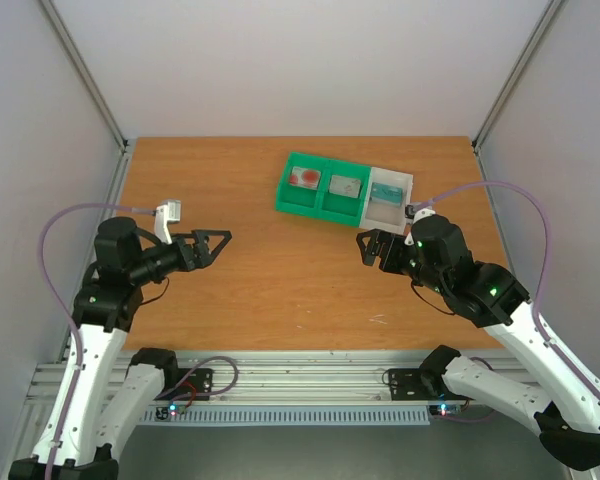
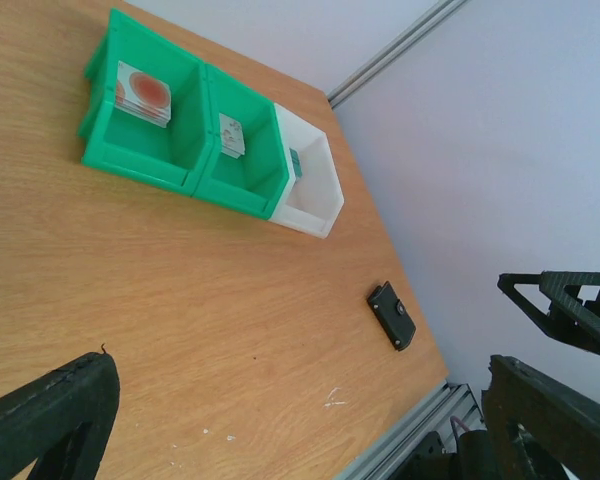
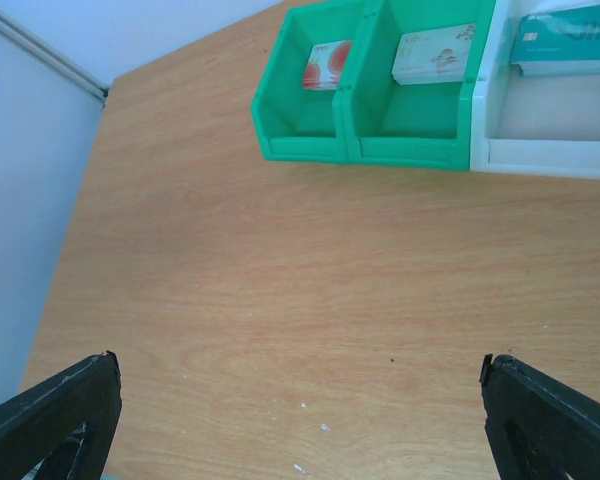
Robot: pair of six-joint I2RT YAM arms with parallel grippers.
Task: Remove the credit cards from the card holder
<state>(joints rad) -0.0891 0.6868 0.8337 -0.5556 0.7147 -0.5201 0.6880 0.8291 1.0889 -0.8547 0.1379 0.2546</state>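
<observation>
Left gripper (image 1: 217, 247): stood wide open, held nothing, over table (image 1: 260, 290), left side.
Right gripper (image 1: 370, 250): wide open, held nothing, near white tray (image 1: 406, 181).
Card holder (image 2: 392, 316): lay flat on table near right edge, apart from trays.
Credit cards: red-marked card (image 1: 305, 178) and greyish card (image 1: 344, 186) sat in separate green tray (image 1: 318, 207) compartments; teal card (image 1: 386, 192) in white tray.

A two-compartment tray (image 2: 140, 165) stands near the back of the table (image 1: 260, 290), a single tray (image 2: 315, 215) touching its right side. The credit cards (image 2: 143, 92) lie one per compartment; the card holder (image 2: 391, 316) lies nearer, by the table's right edge.
</observation>
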